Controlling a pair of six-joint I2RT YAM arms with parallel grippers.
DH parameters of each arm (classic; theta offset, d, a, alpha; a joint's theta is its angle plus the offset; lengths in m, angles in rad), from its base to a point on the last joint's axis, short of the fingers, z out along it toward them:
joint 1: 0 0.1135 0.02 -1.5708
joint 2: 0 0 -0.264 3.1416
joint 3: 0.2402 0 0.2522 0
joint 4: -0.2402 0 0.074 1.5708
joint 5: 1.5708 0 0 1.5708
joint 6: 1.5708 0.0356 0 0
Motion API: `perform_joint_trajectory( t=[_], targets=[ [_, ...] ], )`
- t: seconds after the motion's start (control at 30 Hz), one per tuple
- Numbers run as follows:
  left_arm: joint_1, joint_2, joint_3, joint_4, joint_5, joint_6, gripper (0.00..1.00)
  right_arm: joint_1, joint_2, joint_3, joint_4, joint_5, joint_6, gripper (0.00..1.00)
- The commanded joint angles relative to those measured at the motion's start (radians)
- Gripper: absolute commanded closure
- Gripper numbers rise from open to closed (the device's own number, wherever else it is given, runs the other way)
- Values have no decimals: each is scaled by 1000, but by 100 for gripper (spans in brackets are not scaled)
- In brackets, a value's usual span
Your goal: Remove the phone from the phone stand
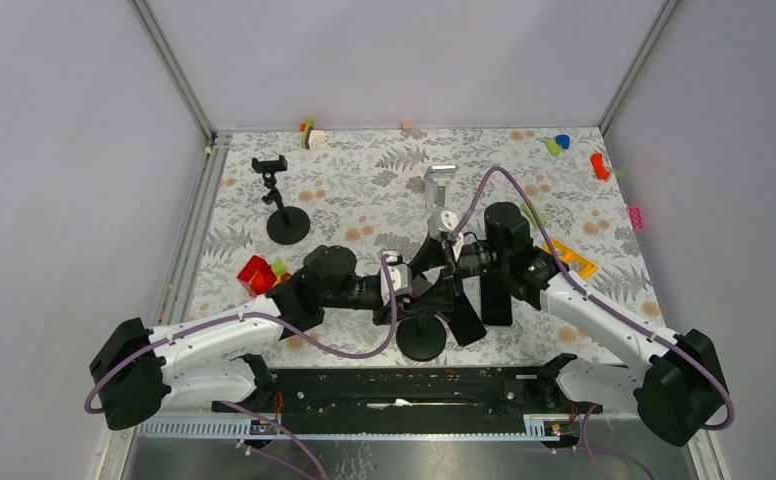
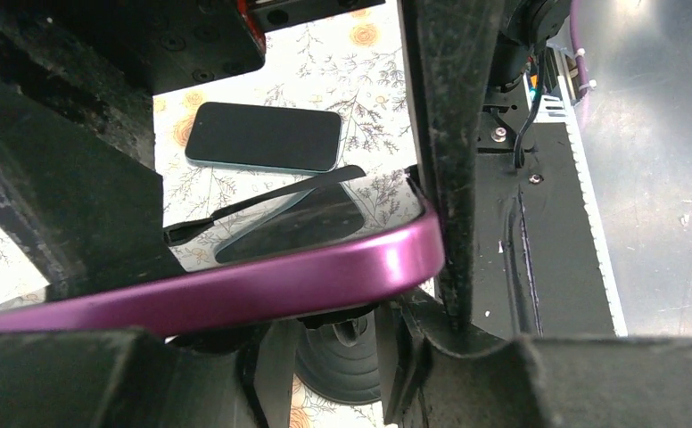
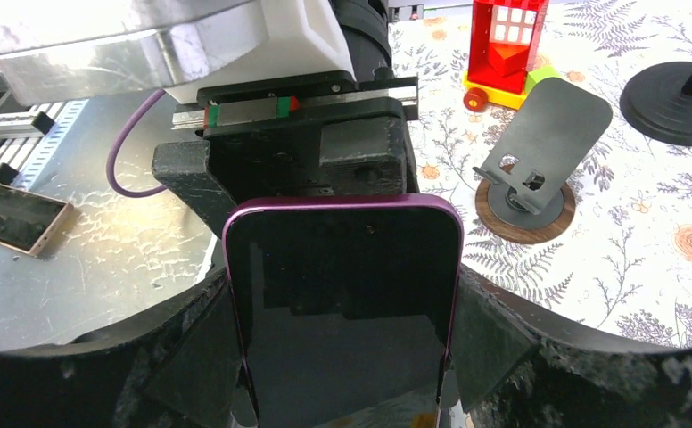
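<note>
top view: your arms meet over the phone stand (image 1: 422,340), front centre. left wrist: purple phone (image 2: 235,285) sits just above its round base; left gripper (image 1: 417,288) grip, can't tell. right wrist: right gripper (image 3: 347,357) fingers clamp the phone's sides.

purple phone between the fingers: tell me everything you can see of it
The purple phone has a glossy metallic purple frame, rounded corners and a dark, unlit screen. It stands upright, screen toward the right wrist camera, with the right fingers pressed against both long edges. One of the left fingers touches a top corner. Its lower end is hidden.
</note>
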Motion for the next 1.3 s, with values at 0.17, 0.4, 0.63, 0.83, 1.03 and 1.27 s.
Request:
perform_joint_trajectory(
  t=[0.17,0.4,0.63,0.83,1.03,1.27],
  targets=[
    [-174,38,8,15,368,26,100,-74,136,98,58,309,-223,100],
    [-177,45,12,6,370,33,100,-101,135,192,-242,114,-367,100],
    [-177,45,12,-3,369,37,100,-101,137,198,-296,-20,-354,100],
    [-177,47,9,-4,365,40,100,-101,133,193,-282,-112,-298,100],
    [-178,48,13,-6,345,40,100,-100,83,109,-53,-44,-122,100],
    [-175,35,6,27,263,26,100,-97,-98,-152,391,184,171,100]
  ],
)
